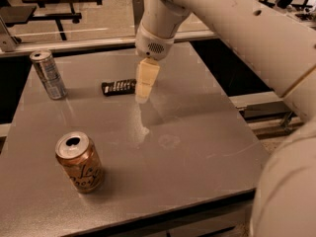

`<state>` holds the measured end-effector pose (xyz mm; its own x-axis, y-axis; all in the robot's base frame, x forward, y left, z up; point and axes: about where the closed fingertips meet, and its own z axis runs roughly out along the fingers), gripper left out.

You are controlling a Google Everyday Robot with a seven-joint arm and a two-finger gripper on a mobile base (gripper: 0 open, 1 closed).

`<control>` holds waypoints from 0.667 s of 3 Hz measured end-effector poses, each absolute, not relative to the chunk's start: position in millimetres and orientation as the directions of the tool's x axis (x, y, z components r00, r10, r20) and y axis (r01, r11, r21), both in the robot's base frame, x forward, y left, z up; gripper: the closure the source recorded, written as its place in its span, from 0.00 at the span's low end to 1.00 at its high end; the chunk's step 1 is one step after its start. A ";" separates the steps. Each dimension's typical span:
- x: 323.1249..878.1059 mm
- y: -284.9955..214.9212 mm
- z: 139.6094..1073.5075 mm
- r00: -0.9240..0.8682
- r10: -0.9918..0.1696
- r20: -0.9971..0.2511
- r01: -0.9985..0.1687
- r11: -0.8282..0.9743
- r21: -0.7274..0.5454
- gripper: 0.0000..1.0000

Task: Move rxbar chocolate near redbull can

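White tubular arm showing dark holes, wrist wearing a dotted grille, cream gripper [143, 94] hanging above table [207, 147]

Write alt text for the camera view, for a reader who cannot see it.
The gripper hangs beside the rxbar chocolate, which lies on a grey table. The redbull can stands apart at the far left; a soda can stands near the front.
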<state>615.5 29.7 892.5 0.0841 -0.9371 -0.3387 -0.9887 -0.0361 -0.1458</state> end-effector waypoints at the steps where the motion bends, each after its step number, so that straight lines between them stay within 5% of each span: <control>1: 636.3 46.3 874.7 0.085 -0.937 -0.338 -0.991 -0.043 -0.130 0.00; 2: 648.5 59.7 858.8 0.087 -0.940 -0.331 -0.993 -0.054 -0.109 0.00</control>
<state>648.5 59.7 858.8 0.0872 -0.9396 -0.3309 -0.9926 -0.0538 -0.1087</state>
